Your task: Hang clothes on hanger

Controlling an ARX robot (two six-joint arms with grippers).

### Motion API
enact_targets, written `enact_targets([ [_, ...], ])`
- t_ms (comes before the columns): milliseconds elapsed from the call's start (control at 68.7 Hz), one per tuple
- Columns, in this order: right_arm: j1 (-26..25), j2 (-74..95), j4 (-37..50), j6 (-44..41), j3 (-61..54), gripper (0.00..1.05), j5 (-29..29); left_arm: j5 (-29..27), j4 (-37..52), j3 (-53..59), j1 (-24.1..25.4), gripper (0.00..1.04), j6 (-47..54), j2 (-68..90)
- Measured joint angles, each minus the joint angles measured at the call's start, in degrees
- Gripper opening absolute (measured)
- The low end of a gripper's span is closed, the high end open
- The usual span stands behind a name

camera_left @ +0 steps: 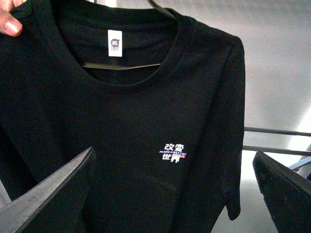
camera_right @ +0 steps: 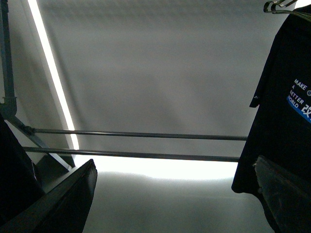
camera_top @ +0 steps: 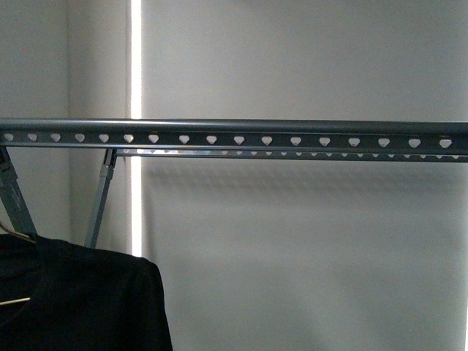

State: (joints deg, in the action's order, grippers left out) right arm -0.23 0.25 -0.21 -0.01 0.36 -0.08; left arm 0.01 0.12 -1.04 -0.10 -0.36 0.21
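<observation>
The clothes [camera_left: 146, 111], a black T-shirt with a small white, blue and red chest print [camera_left: 173, 152], fill the left wrist view. The shirt hangs on a small coat hanger whose bar [camera_left: 121, 66] shows inside the collar. My left gripper [camera_left: 173, 151] is open just in front of the chest, touching nothing. In the front view the shirt's shoulder [camera_top: 80, 300] sits at the lower left, below the hanger [camera_top: 241, 126], a grey rail with heart-shaped holes. My right gripper [camera_right: 175, 160] is open and empty, with the shirt [camera_right: 286, 97] off to one side.
A person's fingertip [camera_left: 9, 22] holds the shirt's shoulder. The rack's crossed legs [camera_top: 99, 201] stand at the left and its two thin lower bars [camera_right: 141, 136] cross the right wrist view. A plain light wall [camera_top: 307, 256] with a bright vertical strip [camera_top: 136, 58] lies behind.
</observation>
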Motion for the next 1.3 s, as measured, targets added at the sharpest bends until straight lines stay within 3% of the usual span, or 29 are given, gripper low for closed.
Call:
enact_targets([
  [466, 0.0, 0.0, 0.0, 0.0, 0.0, 0.97, 0.0, 0.0, 0.0, 0.0, 0.0, 0.98, 0.0, 0.0],
  [568, 0.0, 0.0, 0.0, 0.0, 0.0, 0.97, 0.0, 14.2, 1.2, -0.3, 1.3, 0.98, -4.6, 2.8],
  [597, 0.0, 0.0, 0.0, 0.0, 0.0, 0.97, -0.2, 14.8, 2.1, -0.9, -0.6, 0.98, -5.7, 4.1],
  [641, 0.0, 0.0, 0.0, 0.0, 0.0, 0.97, -0.1, 10.7, 5.0, -3.1, -5.5, 0.98, -6.7, 7.8],
  [714, 0.0, 0.0, 0.0, 0.0, 0.0, 0.97, 0.0, -2.1, 11.2, -10.9, -11.8, 0.98, -9.9, 20.0],
  [917, 0.0, 0.0, 0.0, 0.0, 0.0, 0.97, 0.0, -20.3, 10.7, -27.7, -12.7, 0.98, -21.3, 48.8],
  [1121, 0.0, 0.0, 0.0, 0.0, 0.0, 0.97, 0.0, -33.8, 1.7, -43.0, -13.6, 0.98, -33.8, 68.7],
  [1296, 0.0, 0.0, 0.0, 0.0, 0.0, 0.97, 0.0, -38.8, -4.2, -54.4, -14.8, 0.98, -42.8, 80.2],
])
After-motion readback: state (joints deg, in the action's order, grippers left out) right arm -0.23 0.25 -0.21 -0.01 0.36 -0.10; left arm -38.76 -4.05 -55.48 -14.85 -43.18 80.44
